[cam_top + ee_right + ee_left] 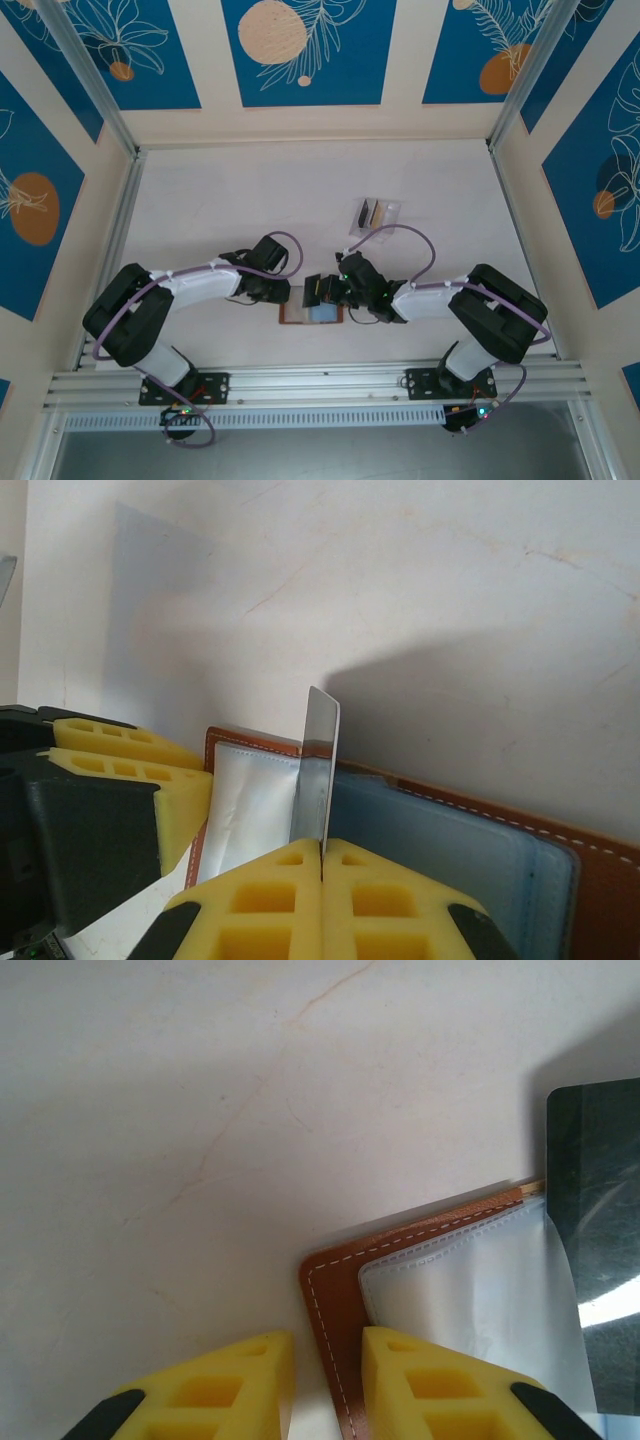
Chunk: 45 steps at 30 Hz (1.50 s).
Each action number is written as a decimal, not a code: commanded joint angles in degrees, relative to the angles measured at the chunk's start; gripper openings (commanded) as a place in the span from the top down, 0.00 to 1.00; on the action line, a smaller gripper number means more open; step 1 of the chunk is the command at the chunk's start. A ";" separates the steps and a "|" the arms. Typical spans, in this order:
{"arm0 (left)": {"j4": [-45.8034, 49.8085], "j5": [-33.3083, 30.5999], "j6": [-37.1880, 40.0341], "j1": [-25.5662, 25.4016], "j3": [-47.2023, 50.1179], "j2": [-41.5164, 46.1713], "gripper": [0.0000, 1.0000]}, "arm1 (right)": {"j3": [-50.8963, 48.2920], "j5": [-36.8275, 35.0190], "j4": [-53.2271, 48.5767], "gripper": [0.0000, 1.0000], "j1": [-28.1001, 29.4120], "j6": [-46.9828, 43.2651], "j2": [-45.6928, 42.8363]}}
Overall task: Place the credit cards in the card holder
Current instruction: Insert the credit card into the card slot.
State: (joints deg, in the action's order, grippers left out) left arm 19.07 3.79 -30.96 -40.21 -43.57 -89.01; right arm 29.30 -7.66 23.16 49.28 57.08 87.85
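Observation:
The brown leather card holder (pixel 297 315) lies open on the table between the arm bases, showing a clear pocket (pixel 470 1290) and a blue-grey pocket (pixel 450 830). My right gripper (pixel 321 848) is shut on a thin grey credit card (pixel 321 750). The card stands on edge, its far end over the fold between the two pockets. From the left wrist the same card (pixel 592 1210) looks dark and glossy. My left gripper (pixel 328 1345) is nearly shut and straddles the holder's brown corner edge (pixel 335 1300): one finger sits on the clear pocket, the other on the table.
A clear plastic tray (pixel 389 210) with a dark and a tan card (pixel 368 212) sits beyond the grippers, right of centre. Aluminium rails and patterned walls close in the white table (pixel 250 200). My left gripper's fingers (pixel 150 780) sit close beside the held card.

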 commanded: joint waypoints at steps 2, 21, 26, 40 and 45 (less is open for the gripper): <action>-0.72 2.36 -0.19 -1.33 2.59 -3.70 0.76 | -2.43 -0.80 -3.77 1.00 1.89 2.06 -1.07; -0.79 1.94 0.28 -1.36 3.14 -3.61 0.76 | -4.00 -5.73 -7.77 1.00 6.40 5.32 -0.31; -0.87 1.83 0.35 -1.29 3.14 -3.76 0.76 | -3.33 -4.85 -9.63 1.00 6.36 2.97 0.04; -1.14 1.66 0.20 -1.34 3.20 -3.83 0.76 | -2.54 -1.92 -11.58 1.00 5.61 -0.44 1.10; -1.08 1.70 0.37 -1.36 3.01 -4.11 0.76 | -2.49 -1.32 -12.37 1.00 5.21 -1.69 1.00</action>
State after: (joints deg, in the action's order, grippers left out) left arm 18.55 3.75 -30.96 -40.25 -43.22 -88.97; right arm 27.64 -11.51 19.53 54.24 58.13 86.85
